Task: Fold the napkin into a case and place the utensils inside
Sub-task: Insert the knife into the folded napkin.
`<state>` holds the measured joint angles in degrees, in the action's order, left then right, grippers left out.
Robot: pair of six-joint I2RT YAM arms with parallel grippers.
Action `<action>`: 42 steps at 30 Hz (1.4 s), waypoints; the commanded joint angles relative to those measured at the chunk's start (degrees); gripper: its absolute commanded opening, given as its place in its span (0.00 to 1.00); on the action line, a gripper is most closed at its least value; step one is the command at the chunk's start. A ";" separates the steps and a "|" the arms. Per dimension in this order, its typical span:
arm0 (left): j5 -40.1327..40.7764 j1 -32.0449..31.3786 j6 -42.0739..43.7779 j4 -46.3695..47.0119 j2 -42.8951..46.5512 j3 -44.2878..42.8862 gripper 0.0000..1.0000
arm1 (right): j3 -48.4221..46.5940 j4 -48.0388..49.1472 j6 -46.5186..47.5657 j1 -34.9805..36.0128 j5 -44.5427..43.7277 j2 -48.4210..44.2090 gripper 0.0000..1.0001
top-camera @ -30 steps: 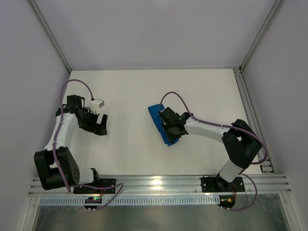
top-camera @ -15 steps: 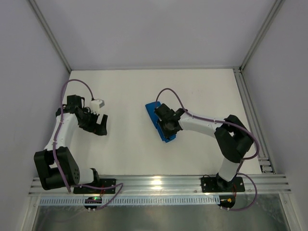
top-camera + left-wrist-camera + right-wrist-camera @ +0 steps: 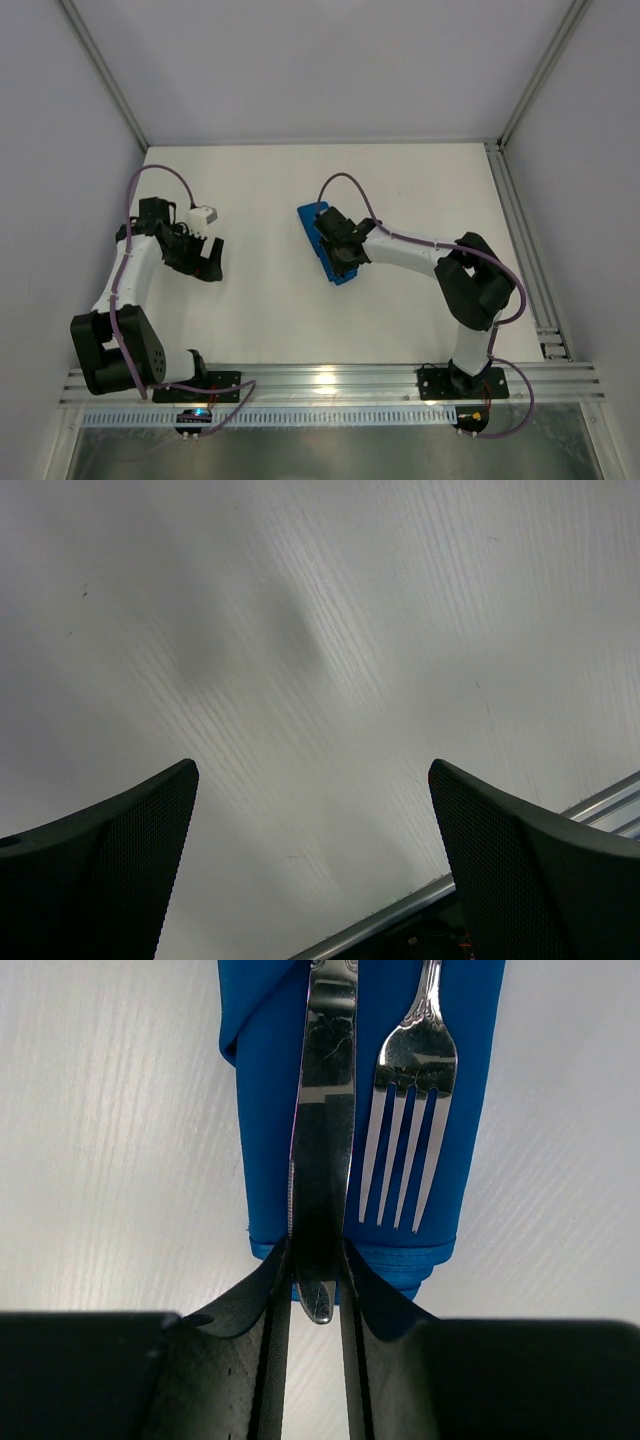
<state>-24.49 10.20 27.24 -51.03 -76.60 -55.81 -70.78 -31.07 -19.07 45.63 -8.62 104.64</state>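
The right gripper (image 3: 316,1265) pinches the tip of the knife (image 3: 325,1110) between its two narrowed fingers, the blade running straight away from the wrist camera along the case (image 3: 262,1110). The knife's rounded tip sticks out just past the case's near folded edge. The fork (image 3: 410,1130) lies just beside the knife on the same blue cloth, tines toward the gripper and parallel to the blade; both handles run out of the picture, so whether they are tucked under a fold cannot be told. From above, the case lies slantwise near the middle of the white table (image 3: 260,300). The left gripper (image 3: 312,770) is well apart on the left side — fingers spread wide over bare tabletop, gripping nothing.
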 commanded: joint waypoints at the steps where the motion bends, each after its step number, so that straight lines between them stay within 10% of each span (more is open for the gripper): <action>1: -1.26 0.35 0.53 1.01 0.75 0.00 0.99 | -4.09 3.73 -0.53 -0.45 -2.10 1.00 0.19; 11: -4.49 0.18 0.44 0.75 -0.74 -0.70 0.97 | -9.81 5.49 -0.53 -1.86 -1.48 8.91 0.18; 16: -3.64 -8.24 -4.64 -0.84 -9.78 -14.56 0.57 | -7.00 8.74 -0.62 -2.12 0.27 8.30 0.18; 22: 2.34 -22.66 -20.10 7.23 -30.16 -39.08 0.66 | -5.51 10.50 -0.18 -2.21 0.98 7.69 0.18; 42: 5.33 -26.02 -30.85 10.95 -65.61 -72.07 0.52 | -4.54 11.82 0.35 -2.47 1.94 8.12 0.15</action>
<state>-17.67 -15.25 -2.68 -39.22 -141.18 -124.90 -74.00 -18.59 -19.55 43.38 -7.22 112.12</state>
